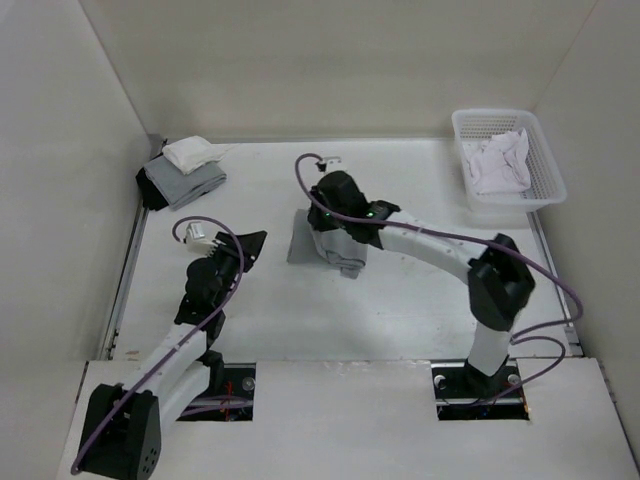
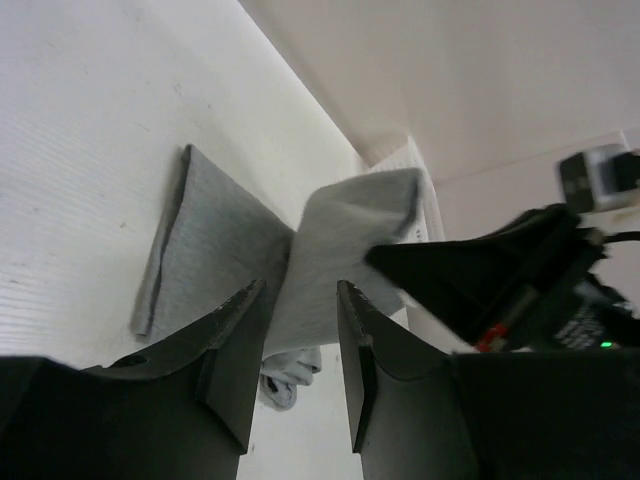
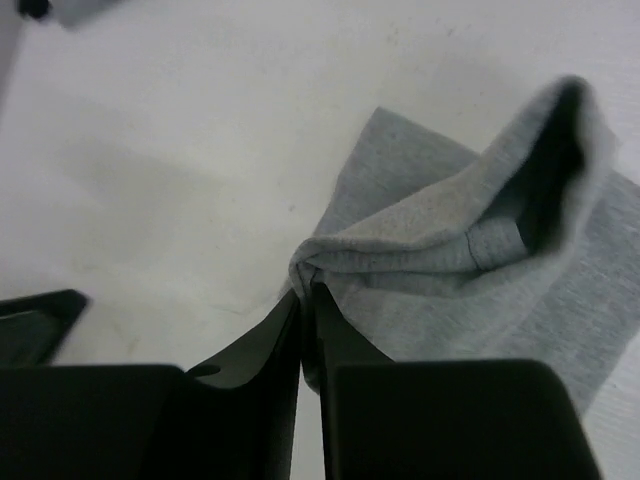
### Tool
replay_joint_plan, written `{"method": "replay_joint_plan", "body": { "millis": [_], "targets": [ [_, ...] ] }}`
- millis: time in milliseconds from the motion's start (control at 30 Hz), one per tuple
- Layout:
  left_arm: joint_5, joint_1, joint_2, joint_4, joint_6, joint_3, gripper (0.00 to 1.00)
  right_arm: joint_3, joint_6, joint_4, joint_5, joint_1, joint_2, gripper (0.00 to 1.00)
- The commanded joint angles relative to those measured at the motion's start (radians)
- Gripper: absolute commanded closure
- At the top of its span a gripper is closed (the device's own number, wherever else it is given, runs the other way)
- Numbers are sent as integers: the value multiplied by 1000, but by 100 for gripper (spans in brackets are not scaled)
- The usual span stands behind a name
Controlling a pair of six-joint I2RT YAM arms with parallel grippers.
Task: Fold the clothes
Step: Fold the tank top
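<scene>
The clothes (image 1: 303,245), a plain grey knit top, lie partly folded in the middle of the table. My right gripper (image 1: 338,232) sits directly over them. In the right wrist view its jaws (image 3: 308,285) are pinched together on a bunched edge of the clothes (image 3: 450,260), and that fold is lifted into a loose arch above the flat layer. My left gripper (image 1: 255,245) hovers just left of the garment, a little apart from it. In the left wrist view it (image 2: 300,290) is open and holds nothing, and the clothes (image 2: 220,240) lie beyond its tips.
A pile of grey and black pieces (image 1: 180,180) with a white piece (image 1: 190,153) on top sits at the back left corner. A white mesh basket (image 1: 460,125) at the back right holds a white garment (image 1: 497,160). Walls enclose the table on three sides.
</scene>
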Motion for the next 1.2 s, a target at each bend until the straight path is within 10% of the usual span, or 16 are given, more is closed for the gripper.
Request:
{"method": "replay_joint_plan", "body": {
  "millis": [0,367,567,833,1167],
  "targets": [
    [35,55,-66,-62,-12,-20,67,146,-17,-113,36,54,124,78],
    [-9,-1,78,-44,11,78,66,-102,20,53,39,51,-144,58],
    [-148,-158,331,-33,126,210,66,-298,81,132,13,-36,-161,95],
    [-181,-232,628,24,171,454,73,-393,126,316,-53,-68,-98,82],
    [5,-107,1049,31,62,732,83,-352,212,463,-95,-49,72,87]
  ]
}}
